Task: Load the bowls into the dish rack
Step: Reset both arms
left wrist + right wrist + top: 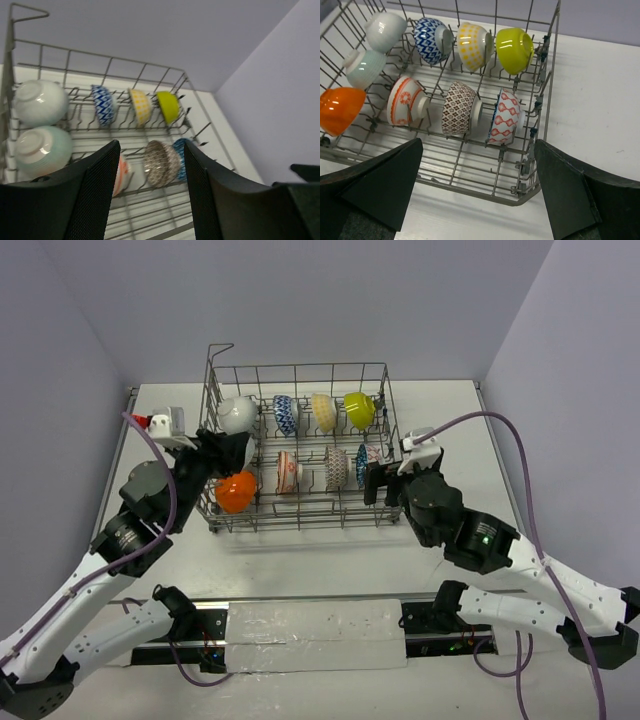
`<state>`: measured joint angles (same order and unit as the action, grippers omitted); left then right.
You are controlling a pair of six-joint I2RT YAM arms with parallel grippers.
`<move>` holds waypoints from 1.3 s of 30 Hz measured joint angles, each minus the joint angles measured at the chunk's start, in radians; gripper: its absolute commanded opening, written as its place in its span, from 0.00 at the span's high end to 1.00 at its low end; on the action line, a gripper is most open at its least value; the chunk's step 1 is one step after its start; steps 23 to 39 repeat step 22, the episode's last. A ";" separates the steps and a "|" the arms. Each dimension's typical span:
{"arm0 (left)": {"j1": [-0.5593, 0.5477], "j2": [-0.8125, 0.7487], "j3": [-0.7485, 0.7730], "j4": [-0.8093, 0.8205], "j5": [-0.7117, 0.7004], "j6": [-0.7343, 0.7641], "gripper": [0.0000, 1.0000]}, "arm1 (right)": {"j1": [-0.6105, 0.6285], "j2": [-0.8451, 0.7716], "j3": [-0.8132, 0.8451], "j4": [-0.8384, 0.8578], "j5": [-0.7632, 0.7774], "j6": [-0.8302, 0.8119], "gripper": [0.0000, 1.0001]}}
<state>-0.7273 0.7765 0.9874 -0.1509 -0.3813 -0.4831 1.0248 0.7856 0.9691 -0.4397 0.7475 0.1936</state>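
Pale lilac walls [300,300] are seen around a white table [450,440], and the dish rack [300,523] is placed on its far half. Nine bowls are counted inside the rack, each one set on its edge between the wire pins. In the back row are a white bowl [237,414], a blue zigzag bowl [286,414], a yellow bowl [323,411] and a lime bowl [359,409]. Nearer are a pale green bowl [364,69], a red-and-white bowl [288,472], a brown patterned bowl [336,468] and a blue-and-red bowl [366,464]. An orange bowl [236,492] is lodged at the near left corner. No bowl is seen outside the rack, so the loading is judged to be almost or fully done.

The left gripper [151,150] is held over the left end of the rack, its jaws partly apart and nothing between them. The right gripper [477,145] is held at the right end, its jaws spread wide and also empty.

The bowls are judged to be glazed ceramic: stiff, light, smooth enough to slip, and easily chipped against the wire. If one must be reseated, it is best taken at the rim, one finger inside and one outside, and pressed only gently.
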 measured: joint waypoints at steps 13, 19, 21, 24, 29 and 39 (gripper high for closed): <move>0.000 -0.100 -0.187 -0.116 -0.038 0.143 0.37 | -0.196 0.069 0.019 -0.009 -0.266 0.024 0.00; 0.006 -0.091 -0.187 -0.102 -0.043 0.172 0.37 | -0.197 -0.032 -0.009 0.028 -0.279 0.032 0.00; 0.016 -0.079 -0.187 -0.102 -0.042 0.176 0.37 | -0.197 -0.087 -0.031 0.045 -0.276 0.032 0.00; 0.023 -0.071 -0.187 -0.102 -0.042 0.176 0.37 | -0.197 -0.110 -0.037 0.048 -0.270 0.032 0.00; 0.023 -0.071 -0.187 -0.102 -0.042 0.176 0.37 | -0.197 -0.110 -0.037 0.048 -0.270 0.032 0.00; 0.023 -0.071 -0.187 -0.102 -0.042 0.176 0.37 | -0.197 -0.110 -0.037 0.048 -0.270 0.032 0.00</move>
